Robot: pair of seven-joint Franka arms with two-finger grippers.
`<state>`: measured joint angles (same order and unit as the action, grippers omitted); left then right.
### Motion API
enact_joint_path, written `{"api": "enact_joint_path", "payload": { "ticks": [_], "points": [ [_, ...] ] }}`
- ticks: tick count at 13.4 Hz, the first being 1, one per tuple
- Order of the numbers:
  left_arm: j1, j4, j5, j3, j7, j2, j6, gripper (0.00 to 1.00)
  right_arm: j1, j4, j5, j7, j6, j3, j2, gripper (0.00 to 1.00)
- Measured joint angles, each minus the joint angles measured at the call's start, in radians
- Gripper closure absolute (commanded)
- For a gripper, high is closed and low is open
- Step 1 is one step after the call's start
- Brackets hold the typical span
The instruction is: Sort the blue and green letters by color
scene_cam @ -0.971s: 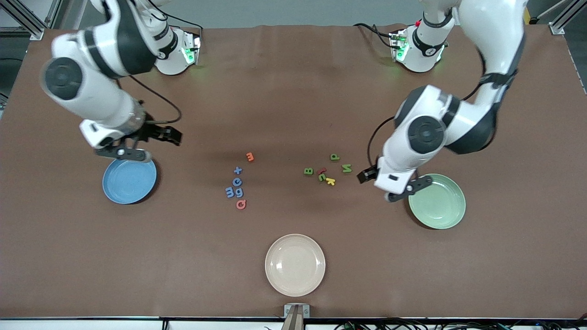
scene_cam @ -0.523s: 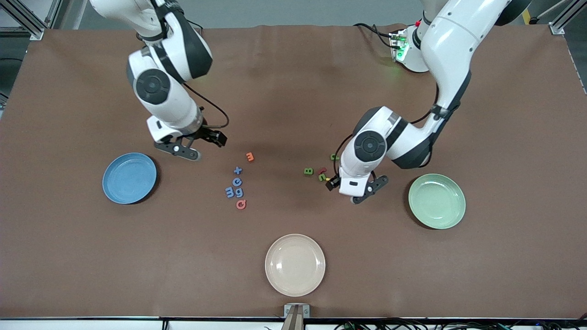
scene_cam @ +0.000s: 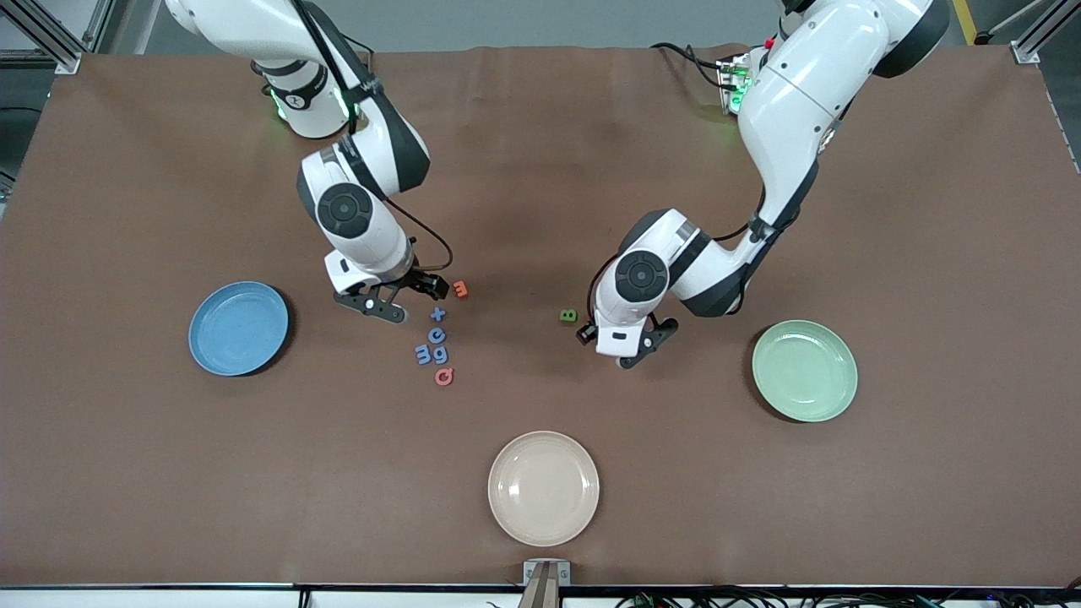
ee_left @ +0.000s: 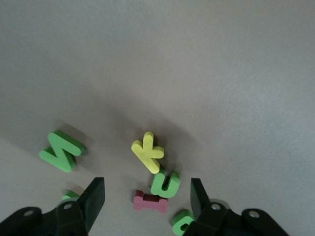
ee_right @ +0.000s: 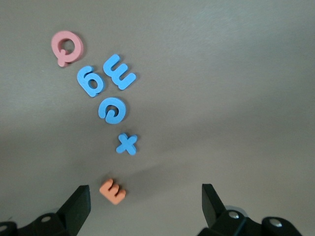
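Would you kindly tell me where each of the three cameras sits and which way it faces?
Front view: high across the table, facing both arms, three plates and the letters.
Left wrist view: on the left arm, looking down past the open left pincer at the green letters, a yellow one and a dark red one.
Right wrist view: on the right arm, above the open right pincer, over the blue letters.
Shared: the blue letters also show in the front view.
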<state>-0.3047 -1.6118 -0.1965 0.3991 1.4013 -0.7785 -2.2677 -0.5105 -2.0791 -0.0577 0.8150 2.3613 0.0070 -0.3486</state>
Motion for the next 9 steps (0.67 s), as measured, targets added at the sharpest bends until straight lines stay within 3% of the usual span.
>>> {"api": "enact_joint_path", "payload": {
  "ticks": [4, 9],
  "points": [
    [-0.015, 0.002, 0.0, -0.012, 0.0, -0.019, -0.02, 0.31, -0.003, 0.0, 0.0, 0.0, 0.064, -0.001, -0.059, 0.15],
    [-0.016, 0.003, 0.0, -0.016, 0.0, -0.03, -0.042, 0.32, -0.004, 0.001, 0.0, 0.0, 0.152, -0.001, -0.104, 0.17]
  ]
}}
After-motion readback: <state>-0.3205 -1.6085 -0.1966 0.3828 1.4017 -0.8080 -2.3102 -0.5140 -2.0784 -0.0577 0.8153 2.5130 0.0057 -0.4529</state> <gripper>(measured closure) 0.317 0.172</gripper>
